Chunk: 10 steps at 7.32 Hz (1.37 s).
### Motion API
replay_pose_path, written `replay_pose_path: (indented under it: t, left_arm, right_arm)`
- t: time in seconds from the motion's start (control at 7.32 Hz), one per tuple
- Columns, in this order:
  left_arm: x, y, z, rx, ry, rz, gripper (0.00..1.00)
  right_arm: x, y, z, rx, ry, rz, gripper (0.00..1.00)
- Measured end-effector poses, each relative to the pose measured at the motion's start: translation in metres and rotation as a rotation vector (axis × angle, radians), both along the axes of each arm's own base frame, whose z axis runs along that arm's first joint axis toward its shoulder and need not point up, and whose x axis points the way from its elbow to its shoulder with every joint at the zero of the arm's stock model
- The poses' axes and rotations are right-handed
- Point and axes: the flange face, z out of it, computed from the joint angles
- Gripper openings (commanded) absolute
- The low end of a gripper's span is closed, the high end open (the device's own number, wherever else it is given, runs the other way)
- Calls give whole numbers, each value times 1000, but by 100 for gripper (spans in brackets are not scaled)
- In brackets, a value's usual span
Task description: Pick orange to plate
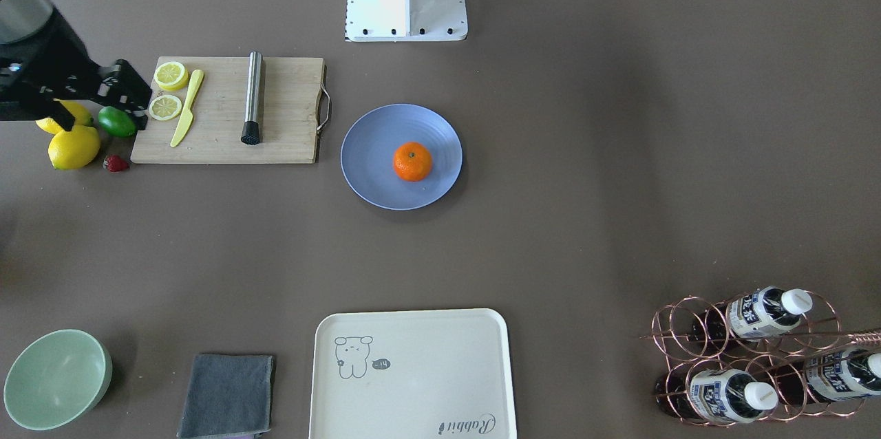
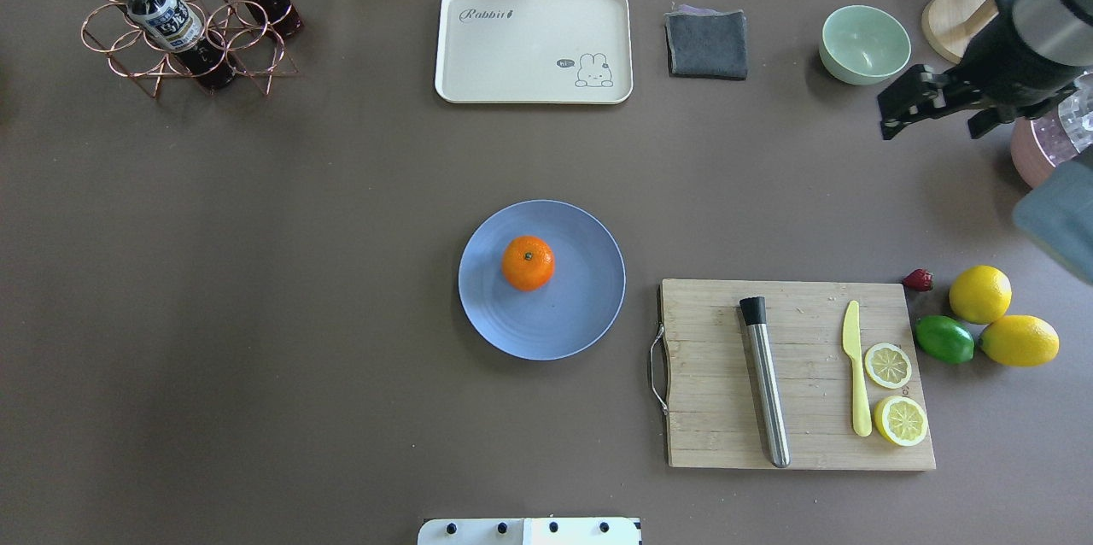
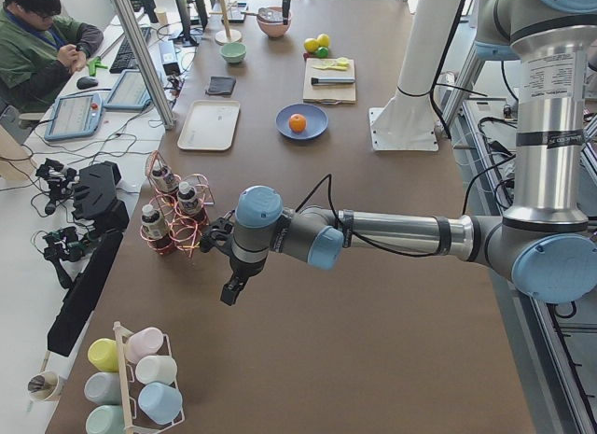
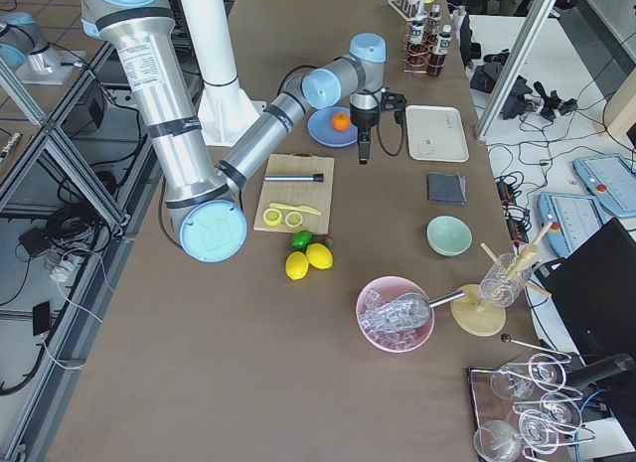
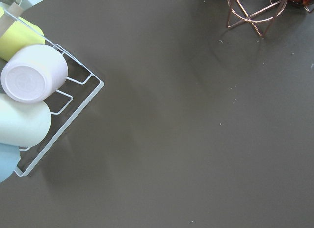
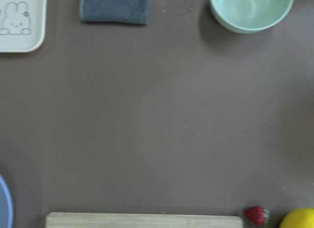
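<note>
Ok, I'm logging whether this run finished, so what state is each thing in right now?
orange: resting on the plate, stem up.
plate: lying flat, holding the orange.
right gripper: away from the plate; open.
left gripper: far from the plate; open.
lemon halves: cut, on the cutting board.

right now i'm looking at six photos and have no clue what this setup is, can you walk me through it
It is a robot with two arms at a brown table, photographed at once from above, from the front, from each end, and from a small camera on each wrist. The left arm hangs over the table near a bottle rack; the right arm hovers near a green bowl. An orange sits on a blue plate. The jaws are open; nothing seems held.
</note>
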Motion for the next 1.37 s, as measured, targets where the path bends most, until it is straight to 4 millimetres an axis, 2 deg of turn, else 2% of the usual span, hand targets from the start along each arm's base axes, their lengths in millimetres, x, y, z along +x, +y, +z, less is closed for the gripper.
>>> replay_pose_path:
  t: [0.27,0.41,0.55,0.68,0.82,1.09,1.37]
  left_arm:
    - [0,13,2,-12,11,2,98]
    - [2,17,4,-25,37,8,98]
    - [3,19,9,-41,60,15,98]
    - [3,23,19,-61,68,17,98]
    - [3,32,34,-87,65,16,98]
    - [0,52,61,-141,57,10,98]
    - [-16,68,73,-167,60,-24,98]
  right_arm:
    - [143,-12,126,30,29,-109,100]
    - [203,-12,190,32,-2,-149,100]
    - [251,-1,248,13,-28,-158,100]
    - [278,19,290,-7,-41,-144,100]
    - [289,35,313,-16,-41,-114,100]
    - [293,46,331,-69,-36,-37,100]
    - [289,45,336,-83,-34,-24,100]
